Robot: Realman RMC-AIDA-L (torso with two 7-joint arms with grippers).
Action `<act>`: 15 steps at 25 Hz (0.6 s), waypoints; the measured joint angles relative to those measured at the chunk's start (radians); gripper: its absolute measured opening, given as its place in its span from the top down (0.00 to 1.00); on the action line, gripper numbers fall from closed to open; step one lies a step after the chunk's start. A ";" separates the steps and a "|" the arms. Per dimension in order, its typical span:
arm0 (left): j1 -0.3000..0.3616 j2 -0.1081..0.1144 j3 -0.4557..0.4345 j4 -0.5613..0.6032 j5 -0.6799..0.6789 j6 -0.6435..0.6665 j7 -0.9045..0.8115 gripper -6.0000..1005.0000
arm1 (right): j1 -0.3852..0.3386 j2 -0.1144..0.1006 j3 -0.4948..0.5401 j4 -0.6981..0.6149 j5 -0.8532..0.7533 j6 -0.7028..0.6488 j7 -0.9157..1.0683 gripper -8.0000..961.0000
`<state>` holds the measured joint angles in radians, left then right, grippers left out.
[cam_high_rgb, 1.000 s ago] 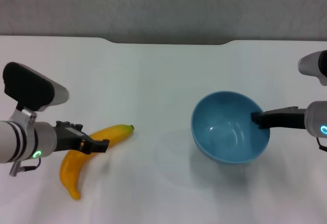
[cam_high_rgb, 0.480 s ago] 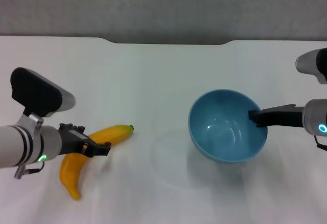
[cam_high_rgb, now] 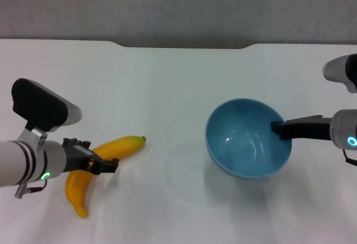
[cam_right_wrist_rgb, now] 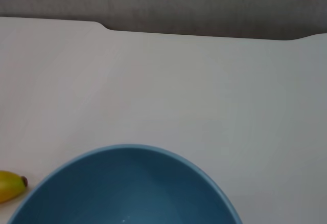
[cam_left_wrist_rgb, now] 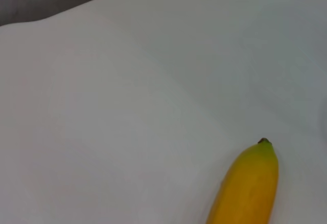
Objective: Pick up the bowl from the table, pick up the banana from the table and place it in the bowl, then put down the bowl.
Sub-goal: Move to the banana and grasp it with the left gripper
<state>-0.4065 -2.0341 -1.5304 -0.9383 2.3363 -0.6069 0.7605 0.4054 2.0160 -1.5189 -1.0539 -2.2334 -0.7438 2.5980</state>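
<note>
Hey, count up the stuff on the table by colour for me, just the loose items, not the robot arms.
Light blue: 1, the bowl
Yellow-orange: 1, the banana
Total: 2 things on the white table

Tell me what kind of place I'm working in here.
Probably a lab test bench, not a kitchen: a plain white table with a notched far edge against a bare grey wall, holding only a bowl and a banana.

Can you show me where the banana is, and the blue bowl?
banana [cam_high_rgb: 124, 145], head view, on its yellow middle part.
bowl [cam_high_rgb: 245, 144], head view, on its glossy blue inside.
</note>
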 joint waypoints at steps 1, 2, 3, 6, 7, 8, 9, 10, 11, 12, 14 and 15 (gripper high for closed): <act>0.000 0.000 0.001 0.003 0.001 0.000 0.000 0.10 | -0.001 0.000 -0.001 0.000 0.000 0.000 0.000 0.95; 0.000 0.000 0.001 0.007 0.003 0.000 0.001 0.10 | -0.001 0.001 -0.001 0.000 0.000 0.001 0.000 0.95; 0.000 0.000 0.001 0.014 0.005 0.000 0.001 0.10 | -0.002 0.001 -0.002 0.000 0.000 0.001 0.000 0.95; -0.005 0.000 0.001 0.026 0.006 0.001 0.003 0.10 | -0.003 0.001 -0.002 0.000 0.000 0.001 0.000 0.95; -0.006 0.001 0.001 0.027 0.006 0.001 0.003 0.09 | -0.004 0.001 -0.002 0.000 0.000 0.001 0.000 0.95; -0.007 0.001 0.001 0.027 0.007 0.002 0.003 0.09 | -0.004 0.001 -0.002 0.000 0.000 0.001 -0.001 0.95; -0.007 0.001 0.001 0.027 0.008 0.003 0.004 0.09 | -0.004 0.001 -0.002 0.000 0.000 0.001 -0.001 0.95; -0.007 0.001 0.001 0.027 0.009 0.003 0.004 0.09 | -0.004 0.001 -0.004 -0.001 0.000 0.001 -0.001 0.95; -0.007 0.001 0.001 0.027 0.010 0.004 0.005 0.09 | -0.004 0.001 -0.006 -0.004 0.001 0.001 -0.001 0.95; -0.007 0.001 0.001 0.027 0.010 0.004 0.006 0.09 | -0.004 0.001 -0.009 -0.007 0.002 0.001 -0.001 0.95; -0.007 0.002 -0.001 0.028 0.010 0.005 0.006 0.09 | -0.006 0.001 -0.012 -0.010 0.006 0.000 -0.001 0.95; -0.007 0.002 -0.002 0.028 0.010 0.005 0.006 0.09 | -0.007 0.001 -0.013 -0.010 0.013 0.001 -0.005 0.95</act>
<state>-0.4136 -2.0323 -1.5324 -0.9104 2.3464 -0.6019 0.7669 0.3988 2.0172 -1.5320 -1.0642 -2.2206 -0.7429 2.5930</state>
